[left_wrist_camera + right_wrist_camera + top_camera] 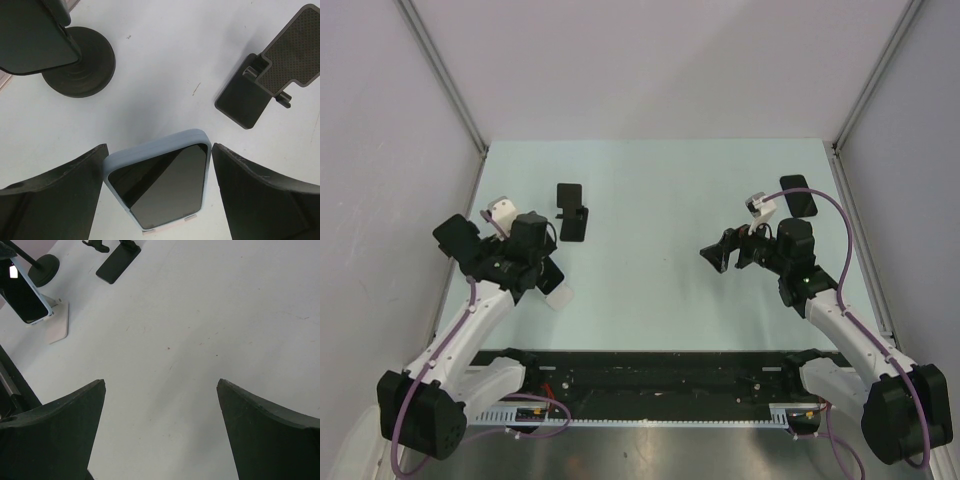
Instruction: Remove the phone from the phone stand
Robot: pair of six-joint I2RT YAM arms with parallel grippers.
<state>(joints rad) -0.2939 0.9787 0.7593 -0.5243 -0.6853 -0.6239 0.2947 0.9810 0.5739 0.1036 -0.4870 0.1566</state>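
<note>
**Left wrist view.** The phone (159, 187), in a pale blue case with its dark screen up, leans on a pale phone stand (165, 231), of which only the lip shows at the bottom edge. The left gripper (159, 150) has its jaws spread wide, one on each long edge of the case. I cannot tell whether the pads are pressing yet.
- Risk: the grip takes only the rounded top corners, so the phone may pivot or slip out on the lift.
- Risk: the stand looks light and could come up with the phone or tip over.
- A black empty stand (250, 100) and a round black base (82, 65) sit nearby. A wide swing could clip either one.

**Right wrist view.** The right gripper (161, 382) is fully open, with only bare table between its jaws. The phone on its stand appears small at the upper left, well apart from this gripper.
- Risk: nothing is holding the stand down.

**Top view.** The left gripper is at the left side of the table (650, 190), over the pale stand. The right arm hovers well off to the right.
- Risk: a steep pull might drag the stand toward the near edge.
</note>
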